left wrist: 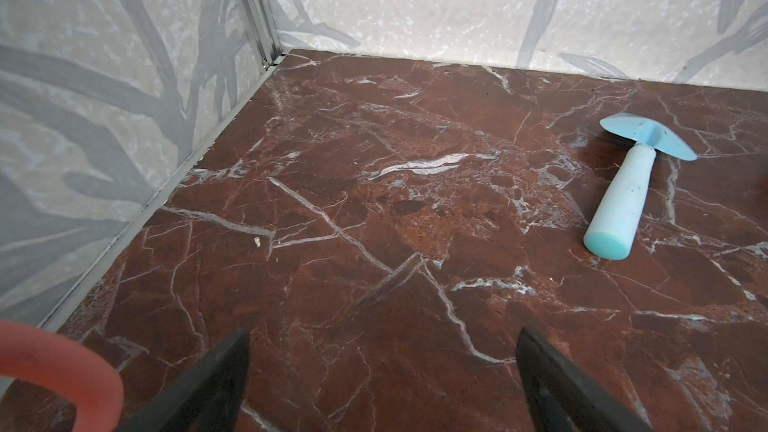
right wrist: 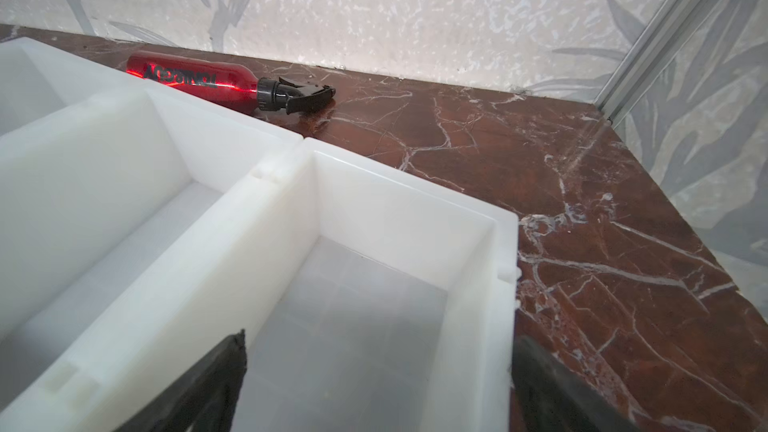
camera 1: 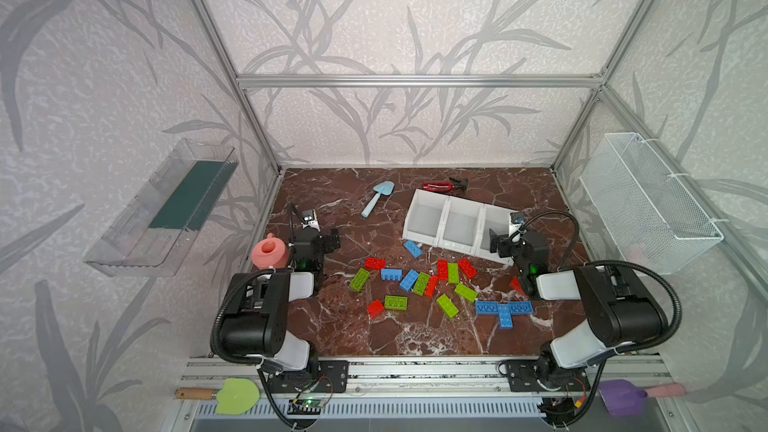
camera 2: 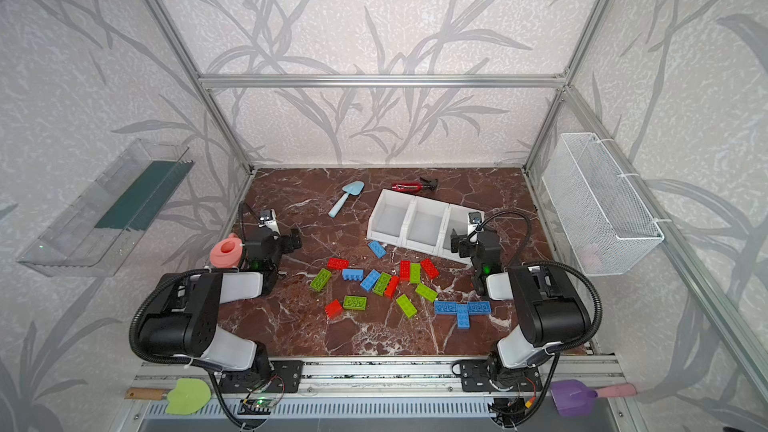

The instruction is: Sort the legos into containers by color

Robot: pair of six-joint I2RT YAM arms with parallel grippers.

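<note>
Across the veined red marble tabletop [camera 1: 374,338], you see chunky studded legos [camera 1: 422,283] scattered loose. The smooth white boxy containers [camera 1: 444,220] sit at their twelve o'clock. Your left gripper [left wrist: 382,338] and right gripper [right wrist: 380,342] both gape, holding nothing.

Red, green and blue legos [camera 1: 422,283] lay scattered on the table [camera 1: 374,342] before three white containers [camera 1: 444,218], which looked empty.

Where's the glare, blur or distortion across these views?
Both top views: the wide-angle lens splays the aluminium posts outward; light even, shadows soft. Left wrist view: marble tabletop sharp, pink watering can rim and left pincer blurred up close. Right wrist view: containers nearly blown out white, highlight streak on spray bottle, right pincer soft.
</note>
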